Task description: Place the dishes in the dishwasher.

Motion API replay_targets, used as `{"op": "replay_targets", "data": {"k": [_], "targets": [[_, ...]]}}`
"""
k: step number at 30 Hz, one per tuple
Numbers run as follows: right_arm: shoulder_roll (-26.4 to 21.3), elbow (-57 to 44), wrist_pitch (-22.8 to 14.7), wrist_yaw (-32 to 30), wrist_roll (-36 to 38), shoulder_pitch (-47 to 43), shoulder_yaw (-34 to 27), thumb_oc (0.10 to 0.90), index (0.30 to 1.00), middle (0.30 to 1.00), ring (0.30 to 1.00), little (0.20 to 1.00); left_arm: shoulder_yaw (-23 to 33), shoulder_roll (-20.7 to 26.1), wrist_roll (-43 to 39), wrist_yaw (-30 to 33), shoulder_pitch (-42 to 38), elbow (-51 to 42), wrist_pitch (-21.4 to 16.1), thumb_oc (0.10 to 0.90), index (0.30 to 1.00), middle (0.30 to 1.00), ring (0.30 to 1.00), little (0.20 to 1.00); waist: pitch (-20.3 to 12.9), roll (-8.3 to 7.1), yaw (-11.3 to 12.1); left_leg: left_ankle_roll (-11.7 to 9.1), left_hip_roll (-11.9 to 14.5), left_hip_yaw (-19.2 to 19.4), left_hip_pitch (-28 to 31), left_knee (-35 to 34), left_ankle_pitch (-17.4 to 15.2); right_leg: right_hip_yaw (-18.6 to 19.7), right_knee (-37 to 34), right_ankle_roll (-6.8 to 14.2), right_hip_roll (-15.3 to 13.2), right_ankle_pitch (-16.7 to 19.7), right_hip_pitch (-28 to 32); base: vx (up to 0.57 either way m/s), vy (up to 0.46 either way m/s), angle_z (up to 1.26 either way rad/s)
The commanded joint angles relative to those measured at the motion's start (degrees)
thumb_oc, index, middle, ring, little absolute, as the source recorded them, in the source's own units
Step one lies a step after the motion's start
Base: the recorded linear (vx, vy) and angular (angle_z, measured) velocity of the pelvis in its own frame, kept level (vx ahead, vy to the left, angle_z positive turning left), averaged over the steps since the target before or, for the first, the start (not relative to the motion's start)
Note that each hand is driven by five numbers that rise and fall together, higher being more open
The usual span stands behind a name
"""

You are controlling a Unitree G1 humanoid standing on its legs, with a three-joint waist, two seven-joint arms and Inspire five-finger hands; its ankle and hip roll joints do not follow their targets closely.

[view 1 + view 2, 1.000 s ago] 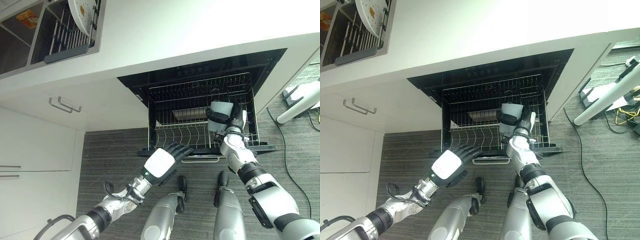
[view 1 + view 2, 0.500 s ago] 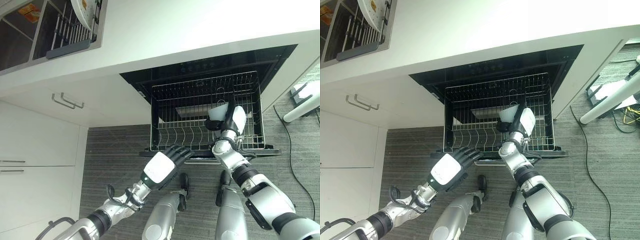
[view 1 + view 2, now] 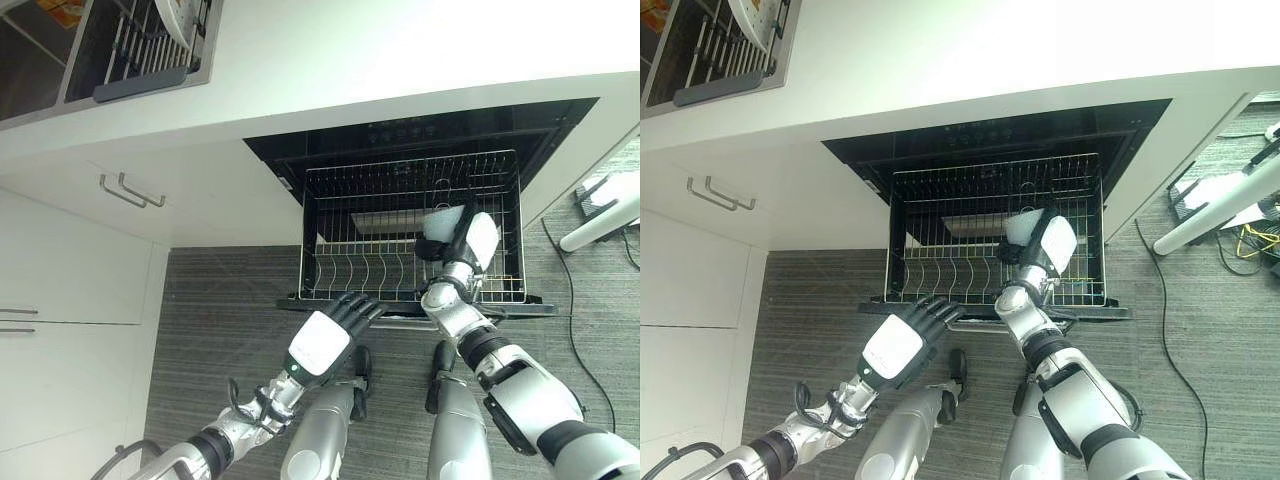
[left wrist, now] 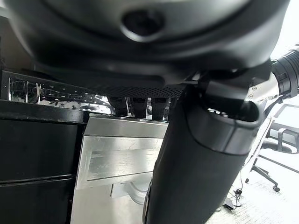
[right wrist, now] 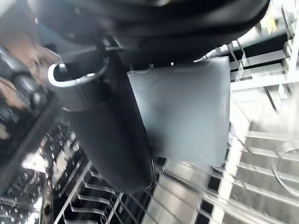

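Observation:
The dishwasher's wire rack (image 3: 360, 262) is pulled out of the black cavity under the white counter. My right hand (image 3: 471, 241) is over the rack's right half, white back facing up, shut on a pale cup (image 3: 441, 219) that is tipped on its side. In the right wrist view the thumb (image 5: 112, 130) lies against the grey cup (image 5: 187, 112) above the rack wires. My left hand (image 3: 322, 338) hovers open just in front of the rack's front edge, holding nothing. A white plate (image 3: 755, 18) stands in the drying rack at the far left of the counter.
The drying rack (image 3: 140, 70) sits in a sink recess in the counter. White cabinet fronts with metal handles (image 3: 130, 190) are on the left. A white pole (image 3: 598, 224) and cables lie on the grey floor to the right.
My right hand has turned over with the cup, so its white back now faces up and the cup is tipped. The left hand has stayed by the rack's front edge.

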Motion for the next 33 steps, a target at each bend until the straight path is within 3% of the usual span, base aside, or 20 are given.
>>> {"op": "replay_targets", "data": {"k": [1,2,4,6,8,9,11,13,14,15,16,18,22,26,28,30,33], "targets": [[-7.81,13.51,2.57,-8.86,2.43,9.00,-4.01,0.800,0.900,0.900,0.900,0.900,-2.46,-1.37,5.60,0.49,2.67,-1.56,-0.94,0.800,0.900,0.900,0.900,0.900,2.75,2.43,0.01,0.88,-1.31,0.73,-0.58,1.15,-8.46,1.72,-1.90,3.08,2.30,-8.00,4.18,0.00,0.000,0.00],[-7.70,13.69,1.95,-8.65,6.38,8.96,-4.46,0.800,0.900,0.900,0.900,0.900,-2.18,-1.42,5.98,0.57,2.54,-1.27,-1.28,0.800,0.900,0.900,0.900,0.900,2.77,2.42,0.04,0.85,-1.23,0.94,-0.68,1.15,-8.40,1.66,-1.90,3.04,2.19,-7.91,4.08,0.00,0.000,0.00],[-7.42,14.94,0.07,-6.08,4.71,9.37,-5.91,0.800,0.900,0.900,0.900,0.900,-2.28,-1.33,6.18,0.06,2.64,-1.57,-1.43,0.800,0.900,0.900,0.900,0.900,2.65,2.39,0.24,0.93,-1.27,0.65,-0.45,1.15,-8.54,1.43,-1.90,2.98,2.15,-8.06,4.42,0.00,-0.013,0.02],[-6.73,15.66,-2.12,-5.36,8.39,9.31,-6.43,0.800,0.900,0.900,0.900,0.900,-2.14,-1.48,6.43,0.32,2.66,-1.43,-1.81,0.800,0.900,0.900,0.900,0.900,2.57,2.60,0.34,0.92,-1.23,0.82,-0.50,1.15,-8.51,1.44,-1.90,2.89,2.08,-8.06,4.38,0.00,0.000,0.00],[-6.39,15.55,-4.03,1.53,14.81,9.34,-7.38,0.800,0.900,0.900,0.900,0.900,-2.21,-1.50,6.30,-0.21,2.71,-2.00,-1.59,0.800,0.900,0.900,0.900,0.900,2.51,2.66,0.33,0.93,-1.42,0.56,-0.29,1.15,-8.59,1.41,-1.90,2.85,2.05,-8.28,4.63,0.00,0.000,0.00],[-5.88,16.05,-2.87,8.48,21.74,9.25,-8.53,0.800,0.900,0.900,0.900,0.900,-1.93,-1.55,6.33,-0.29,2.68,-1.90,-1.80,0.800,0.900,0.900,0.900,0.900,2.36,2.69,0.35,0.78,-1.43,0.71,-0.32,1.15,-8.51,1.46,-1.90,2.70,2.06,-8.35,4.59,0.00,0.000,0.00],[-4.82,16.44,-7.88,9.51,19.75,9.98,-9.95,0.800,0.900,0.900,0.900,0.900,-1.42,-1.40,6.06,-1.50,2.53,-2.70,-2.17,0.800,0.900,0.900,0.900,0.900,2.25,2.77,0.46,0.75,-1.34,0.84,-0.14,1.15,-8.50,1.53,-1.90,2.62,2.03,-8.30,4.74,0.02,0.008,-0.01],[-4.34,15.22,-7.30,8.62,19.00,9.85,-9.00,0.800,0.900,0.900,0.900,0.900,-1.27,-0.84,5.22,-2.27,2.50,-3.57,-2.31,0.800,0.900,0.900,0.900,0.900,2.12,2.79,0.39,0.68,-1.37,0.91,-0.08,1.15,-8.41,1.49,-1.90,2.67,1.95,-8.33,4.80,0.03,0.021,-0.05],[-4.62,14.96,-4.06,14.33,23.62,10.08,-9.71,0.800,0.900,0.900,0.900,0.900,-0.83,0.12,4.55,-2.89,2.20,-4.18,-3.04,0.800,0.900,0.900,0.900,0.900,2.16,2.79,0.28,0.57,-1.21,1.09,-0.18,1.15,-8.19,1.55,-1.90,2.59,1.97,-8.15,4.68,0.00,0.000,0.00],[-4.45,15.09,-5.61,13.00,22.34,10.11,-9.69,0.800,0.900,0.900,0.900,0.900,-0.85,0.27,4.25,-3.06,2.06,-4.24,-3.19,0.800,0.900,0.900,0.900,0.900,2.15,2.81,0.29,0.56,-1.13,1.14,-0.18,1.15,-8.13,1.66,-1.90,2.51,2.02,-8.06,4.62,0.05,0.015,0.00],[-4.72,13.87,-9.30,6.07,16.18,9.82,-8.51,0.800,0.900,0.900,0.900,0.900,-0.89,0.53,4.15,-4.02,2.40,-5.49,-3.04,0.800,0.900,0.900,0.900,0.900,2.25,2.80,0.45,0.67,-1.31,0.76,0.37,1.15,-8.30,1.54,-1.90,2.59,2.06,-8.32,5.30,0.04,0.003,-0.01],[-5.68,12.48,-6.23,6.17,18.50,9.72,-8.76,0.800,0.900,0.900,0.900,0.900,-0.27,1.48,3.78,-3.30,2.96,-6.04,-3.85,0.800,0.900,0.900,0.900,0.900,2.15,3.03,0.03,0.46,-1.26,1.32,0.23,1.15,-8.22,1.74,-1.90,2.53,2.03,-8.37,5.07,0.00,0.045,0.00],[-6.01,12.49,-3.96,7.59,15.57,10.34,-8.72,0.800,0.900,0.900,0.900,0.900,-0.87,1.93,4.18,-1.20,4.27,-6.02,-3.67,0.800,0.900,0.900,0.900,0.900,2.24,3.64,-0.13,0.54,-1.60,1.40,0.25,1.15,-8.42,1.83,-1.90,2.50,1.89,-8.71,5.10,-0.01,0.061,-0.06],[-5.97,11.94,-7.42,5.03,7.63,10.91,-7.08,0.800,0.900,0.900,0.900,0.900,-1.54,1.91,4.27,-0.61,4.92,-6.59,-2.78,0.800,0.900,0.900,0.900,0.900,2.22,3.74,-0.12,0.62,-1.73,1.45,0.12,1.15,-8.39,1.80,-1.90,2.60,1.78,-8.70,5.00,0.00,0.004,-0.04],[-6.27,9.93,-5.65,6.70,8.40,10.86,-5.56,0.800,0.900,0.900,0.900,0.900,-1.53,2.06,4.23,0.19,5.23,-6.42,-2.64,0.800,0.900,0.900,0.900,0.900,2.18,3.77,-0.31,0.52,-1.73,1.55,-0.03,1.15,-8.34,1.96,-1.90,2.54,1.87,-8.74,4.78,-0.01,0.019,-0.01],[-5.92,7.44,-8.04,2.70,7.34,12.10,-4.88,0.800,0.900,0.900,0.900,0.900,-1.24,2.24,4.15,-0.32,5.88,-7.36,-2.05,0.800,0.900,0.900,0.900,0.900,2.32,3.71,-0.57,0.52,-1.68,1.68,0.06,1.15,-8.37,2.10,-1.90,2.63,1.92,-8.74,4.83,-0.01,0.029,-0.06],[-6.07,5.22,-9.85,1.44,9.22,13.83,-4.99,0.800,0.900,0.900,0.900,0.900,-0.76,2.18,4.09,0.09,6.44,-7.37,-1.86,0.800,0.900,0.900,0.900,0.900,2.43,3.62,-1.05,0.52,-1.55,2.10,0.07,1.15,-8.42,2.29,-1.90,2.63,1.91,-8.67,4.68,-0.01,0.018,-0.01]]}}
